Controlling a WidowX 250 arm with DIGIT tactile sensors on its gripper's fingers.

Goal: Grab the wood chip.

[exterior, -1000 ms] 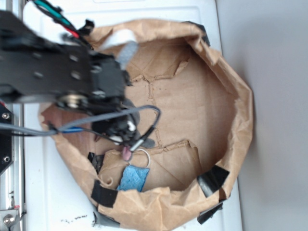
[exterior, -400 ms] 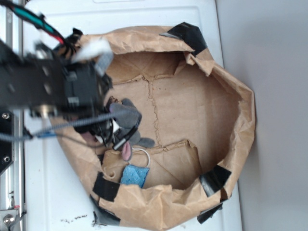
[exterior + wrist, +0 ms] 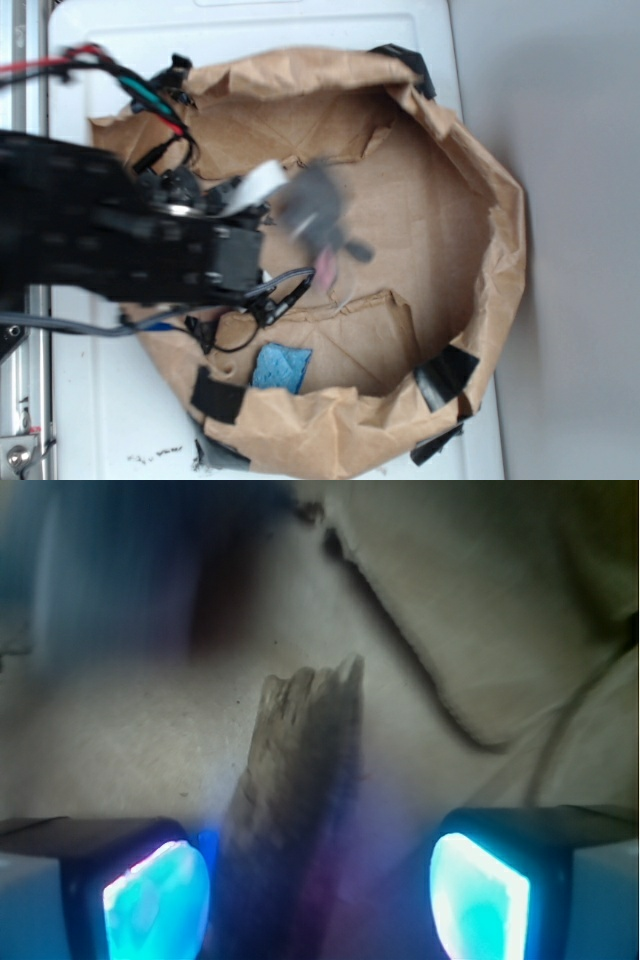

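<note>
Black arm (image 3: 110,240), red, green, grey cables (image 3: 140,90), glowing blue fingertips (image 3: 160,900)

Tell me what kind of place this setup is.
Probably a lab robot workcell, not a home: a crumpled brown paper enclosure patched with black tape sits on a white tabletop, and a rough brown wood chip lies on its floor as a grasping prop.

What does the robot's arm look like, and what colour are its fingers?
The arm is boxy and black, with small screws on its plates. Red, green and black wires loop off its top, and grey cables trail underneath. Up close, the gripper has two dark fingers with pads that look bright turquoise.
</note>
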